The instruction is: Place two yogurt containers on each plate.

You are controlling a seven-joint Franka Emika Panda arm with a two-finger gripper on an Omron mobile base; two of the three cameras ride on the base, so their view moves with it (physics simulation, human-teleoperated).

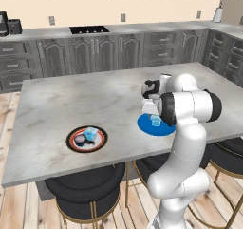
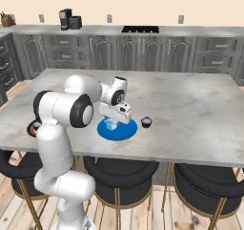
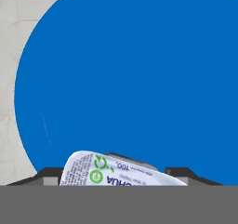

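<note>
My gripper [image 1: 153, 115] hangs low over the plain blue plate [image 1: 147, 126], shut on a pale blue boxy yogurt container [image 1: 155, 122]. The hand view has that tub [image 3: 121, 172] between the fingertips [image 3: 179, 173], its printed lid tilted, with the blue plate [image 3: 130, 79] just beyond it. I cannot tell whether the tub touches the plate. From the right, the tub [image 2: 111, 124] sits under the gripper [image 2: 114, 120] on the plate's [image 2: 127, 131] left half. A dark round container [image 2: 147, 122] stands on the counter just right of that plate. The patterned plate [image 1: 71, 140] holds a dark tub [image 1: 79, 139] and a pale blue one [image 1: 90, 134].
The plates lie near the front edge of a marble island counter [image 1: 95, 100]. Black round stools [image 1: 85, 187] stand below that edge. Dark cabinets and a back counter with a cooktop [image 1: 89, 30] run along the far wall.
</note>
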